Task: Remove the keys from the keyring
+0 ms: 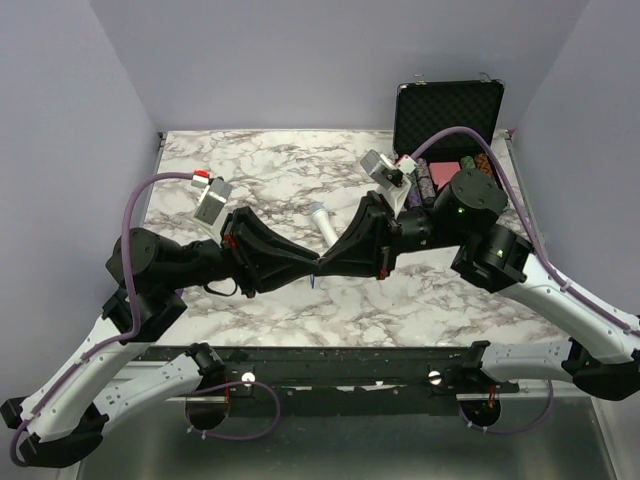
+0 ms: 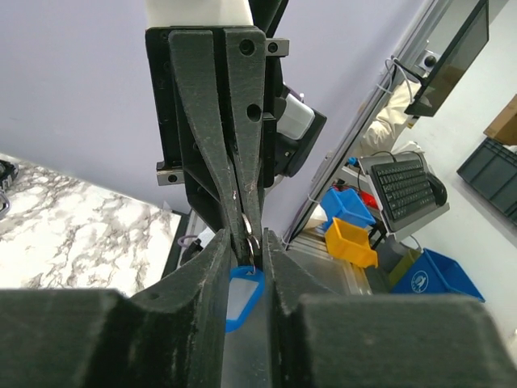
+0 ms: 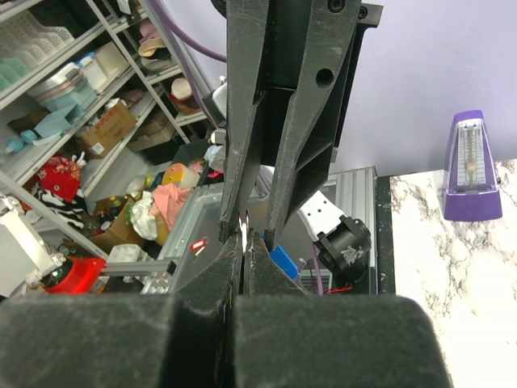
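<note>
My two grippers meet tip to tip above the middle of the marble table [image 1: 260, 160]. The left gripper [image 1: 311, 263] comes from the left and the right gripper [image 1: 323, 260] from the right. In the left wrist view the left gripper [image 2: 246, 240] has its jaws narrowly apart, not yet pinching the top of the key's blue head [image 2: 240, 297]. The thin silver keyring [image 2: 254, 245] sits just above it, between the right gripper's shut fingers [image 2: 218, 121]. In the right wrist view the right gripper [image 3: 244, 240] is shut on the keyring's silver edge [image 3: 243, 229]; the key [image 3: 284, 260] shows behind. The key [image 1: 313, 283] hangs below the tips.
A white-and-grey microphone [image 1: 324, 226] lies on the table just behind the joined grippers. An open black case [image 1: 447, 112] with coloured items stands at the back right. A purple metronome [image 3: 468, 166] shows on the table in the right wrist view.
</note>
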{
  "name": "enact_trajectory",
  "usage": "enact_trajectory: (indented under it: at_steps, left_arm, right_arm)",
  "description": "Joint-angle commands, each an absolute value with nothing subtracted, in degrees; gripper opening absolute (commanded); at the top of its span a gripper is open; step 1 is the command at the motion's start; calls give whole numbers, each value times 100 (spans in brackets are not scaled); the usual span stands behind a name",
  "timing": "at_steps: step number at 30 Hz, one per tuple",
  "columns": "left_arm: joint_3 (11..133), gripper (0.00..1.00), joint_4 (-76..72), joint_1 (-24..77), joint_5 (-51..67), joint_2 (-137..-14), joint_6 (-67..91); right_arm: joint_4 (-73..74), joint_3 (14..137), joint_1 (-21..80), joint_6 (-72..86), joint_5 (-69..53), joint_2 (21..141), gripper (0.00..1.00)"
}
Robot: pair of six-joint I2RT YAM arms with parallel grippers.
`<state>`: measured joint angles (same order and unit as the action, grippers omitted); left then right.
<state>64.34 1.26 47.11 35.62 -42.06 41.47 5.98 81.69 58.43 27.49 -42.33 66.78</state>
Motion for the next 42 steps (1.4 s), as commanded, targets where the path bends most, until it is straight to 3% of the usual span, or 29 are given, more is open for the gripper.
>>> enact_trajectory:
  at_steps: [1, 7, 19, 20, 24, 26, 31, 34, 37, 42]
  left_arm:
    - [6583, 23, 334, 4790, 3402, -4219, 3938]
    - [6732, 0, 562, 4808, 3357, -4263, 3815]
    - [7154, 0, 1071, 4825, 3051, -4368, 3806]
    - [7198, 0, 1133, 4816, 2998, -4386, 3797]
    - [7304, 0, 1344, 4816, 2831, -4438, 3762]
    - [7304, 0, 1388, 4825, 2751, -4438, 3753]
    - [7277, 0, 1354, 4834, 2707, -4412, 3779]
    - [7304, 0, 1345, 4825, 2742, -4430, 3788]
    - [7356, 0, 1389, 4834, 2760, -4412, 3797]
    - [7356, 0, 1398, 4843, 2716, -4377, 3806]
  right_arm:
    - [466, 8297, 5871, 2795, -4351, 6697, 1]
    - [501, 8323, 5871, 2804, -4447, 6750, 1]
    - [659, 8437, 5862, 2786, -4632, 6811, 1]
    - [668, 8446, 5862, 2804, -4623, 6812, 3]
    - [659, 8473, 5871, 2848, -4649, 6820, 35]
    - [615, 8473, 5871, 2883, -4711, 6820, 40]
    - [536, 8473, 5871, 2909, -4667, 6803, 38]
    - [615, 8508, 5862, 2822, -4483, 6785, 47]
    - [729, 8534, 5862, 2690, -4106, 6698, 48]
    - [800, 8587, 5862, 2584, -3648, 6618, 43]
